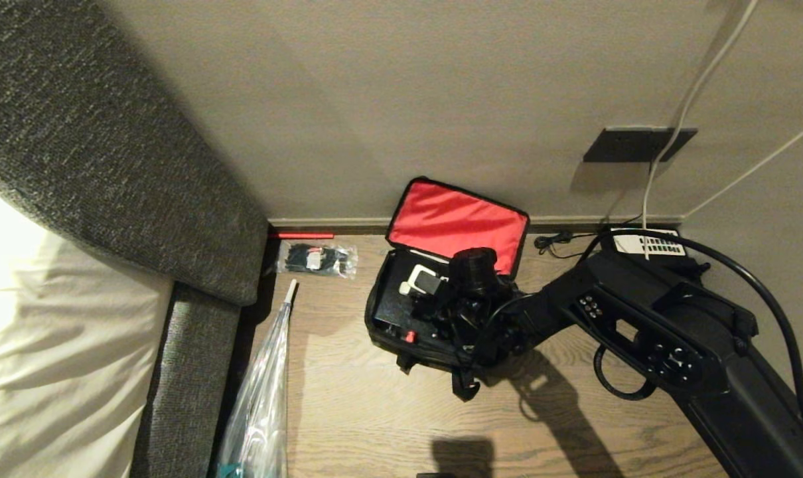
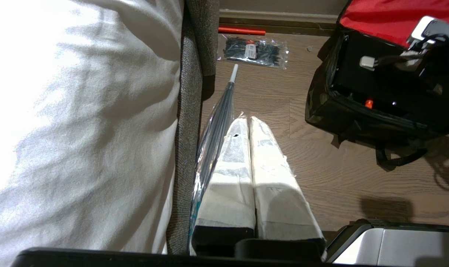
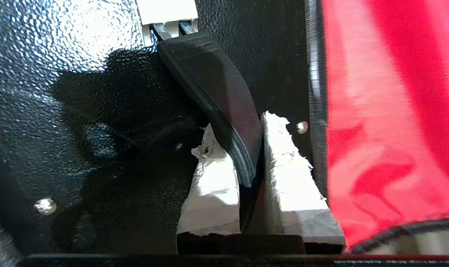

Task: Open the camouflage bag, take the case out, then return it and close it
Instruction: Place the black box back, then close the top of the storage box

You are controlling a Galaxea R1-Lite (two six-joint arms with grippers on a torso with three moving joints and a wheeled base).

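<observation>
The camouflage bag (image 1: pixel 401 355) sits open on the wood floor by the wall, its red lid lining (image 1: pixel 454 222) leaning back against the baseboard. Inside it lies the black speckled case (image 3: pixel 61 74), with a small red clasp (image 1: pixel 410 336) at its near edge. My right gripper (image 3: pixel 241 124) reaches down into the bag and is shut on the case's black strap handle (image 3: pixel 213 85), one white-padded finger on each side. My left gripper (image 2: pixel 246 120) hangs shut and empty beside the bed, well away from the bag (image 2: pixel 321 107).
A clear packet of black items (image 1: pixel 316 259) and a red stick (image 1: pixel 302 235) lie by the baseboard. A plastic-sleeved umbrella (image 1: pixel 269 378) leans along the grey bed frame (image 1: pixel 196 345). A black telephone with white keypad (image 1: pixel 647 242) and its cables sit behind my right arm.
</observation>
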